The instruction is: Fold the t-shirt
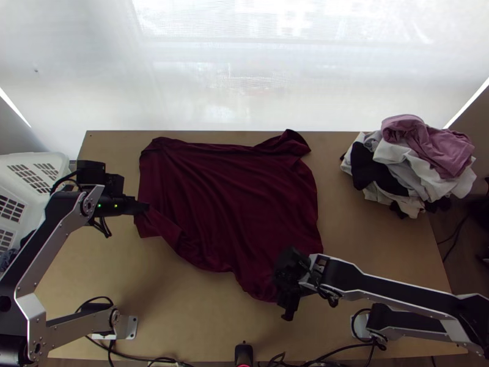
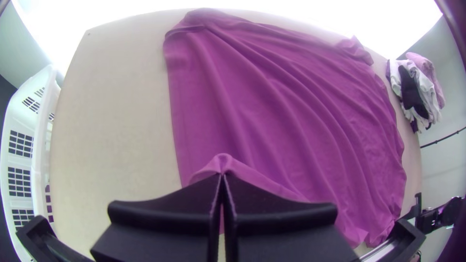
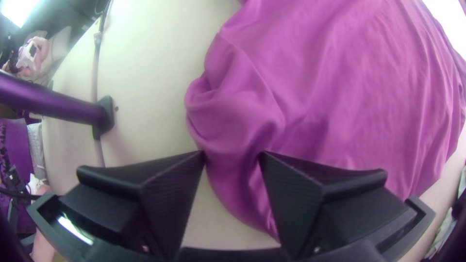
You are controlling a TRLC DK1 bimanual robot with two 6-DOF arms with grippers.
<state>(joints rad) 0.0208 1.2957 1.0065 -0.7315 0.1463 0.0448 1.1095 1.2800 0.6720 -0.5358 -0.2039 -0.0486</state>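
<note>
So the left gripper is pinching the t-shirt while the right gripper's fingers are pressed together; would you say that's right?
Not quite: the right wrist view shows the right gripper with its fingers apart. The left gripper does pinch the t-shirt.

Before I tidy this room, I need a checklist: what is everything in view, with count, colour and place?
T-shirt: one, dark red, spread with creases across the table's middle
Pile of clothes: one, mostly white, pink and black, pieces not countable, table's far right
Basket: one, white, beyond the table's left side
Table: one, light wood, under the t-shirt
Cables: several, black, along the near edge
Small device: one, black, middle of the near edge
Arms: two, silver-grey and black, lower left and lower right
Left hand: one, black, shut on the t-shirt's left side
Right hand: one, black, open at the t-shirt's near right part
</note>
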